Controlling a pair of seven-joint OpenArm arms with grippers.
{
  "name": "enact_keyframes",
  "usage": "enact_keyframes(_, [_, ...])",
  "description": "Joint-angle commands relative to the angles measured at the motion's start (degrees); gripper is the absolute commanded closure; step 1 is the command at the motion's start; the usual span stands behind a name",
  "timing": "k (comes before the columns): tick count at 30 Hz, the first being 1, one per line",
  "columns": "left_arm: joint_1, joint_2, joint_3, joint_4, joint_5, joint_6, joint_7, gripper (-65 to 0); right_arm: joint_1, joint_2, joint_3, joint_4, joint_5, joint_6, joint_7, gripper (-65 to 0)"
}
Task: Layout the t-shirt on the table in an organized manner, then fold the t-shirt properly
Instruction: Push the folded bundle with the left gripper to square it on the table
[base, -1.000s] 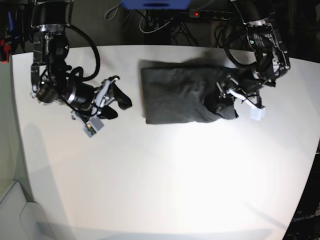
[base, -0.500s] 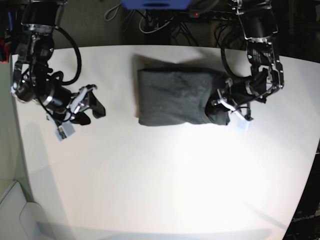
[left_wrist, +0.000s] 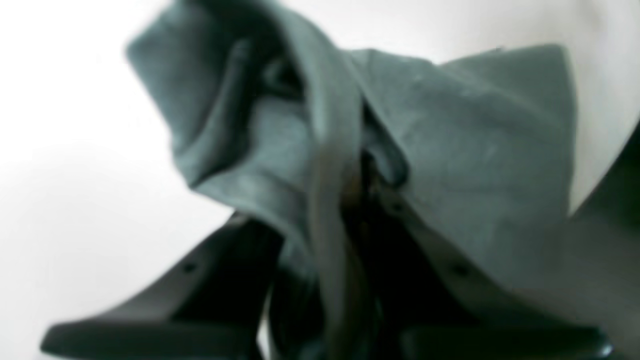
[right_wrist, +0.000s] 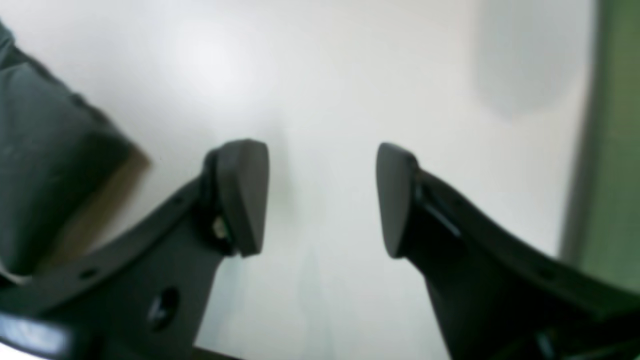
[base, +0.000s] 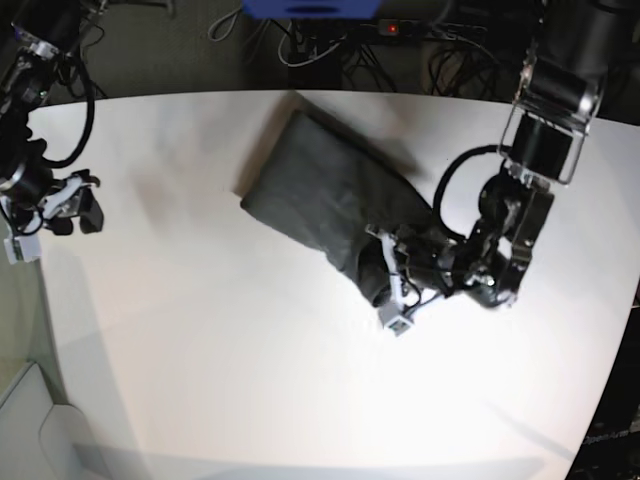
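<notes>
On the worktop, base view:
Worktop (base: 250, 380): white and matt, with a curved edge on the right side; a dark floor with cables lies beyond its far edge.
T-shirt (base: 320, 205): a dark grey folded bundle lying slantwise, from far-left of centre down toward near-right of centre; its far-left end rests flat on the worktop, and its near-right end is bunched at the left arm's jaws.
Left gripper (base: 385, 275): right of centre, reaching in from the right, at the near-right end of the t-shirt; jaws closed narrow on a fold of the cloth.
Left wrist view: the t-shirt (left_wrist: 450, 150) fills most of the picture, gathered into creases that run down between the dark fingers (left_wrist: 200, 290) of the left gripper (left_wrist: 345, 235); the picture is blurred, so which part of the garment is pinched cannot be told; white worktop (left_wrist: 75, 175) shows behind.
Right gripper (base: 75, 205): at the far-left edge of the worktop, well apart from the t-shirt; jaws parted wide, holding nothing.
Right wrist view: the two pads (right_wrist: 245, 195) of the right gripper (right_wrist: 322, 197) stand apart with bare white worktop (right_wrist: 325, 75) between them; a dark grey corner of the t-shirt (right_wrist: 45, 165) shows at the left edge, not touching the pads; a greenish strip runs along the right edge.
</notes>
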Motion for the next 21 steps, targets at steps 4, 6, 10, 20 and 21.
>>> enact_keyframes(4, [-5.58, 1.76, 8.65, 1.45, 9.36, -0.63, -3.87, -0.3, -1.09, 0.93, 4.39, 1.06, 1.26, 0.36, 0.88, -35.5])
enact_keyframes(6, [-6.46, 4.04, 11.20, 1.18, 14.81, -0.80, -5.71, -0.3, -2.67, 1.89, 6.23, 1.06, 1.26, 0.36, 0.70, -35.5])
enact_keyframes(10, [-6.55, 7.56, 15.59, 0.92, 23.60, -1.68, -11.60, -0.3, -3.90, 3.21, 8.70, 0.97, 1.26, 0.36, 0.79, -35.5])
enact_keyframes(20, [-6.38, 16.09, 17.79, 0.74, 41.18, -12.50, -17.58, -0.3, -8.21, 4.36, 12.83, 0.97, 1.34, 0.36, 0.79, -35.5])
enact_keyframes(21, [-6.38, 16.70, 17.79, 0.74, 43.03, -13.55, -17.67, -0.3, -8.21, 4.36, 12.83, 0.97, 1.34, 0.36, 0.70, -35.5])
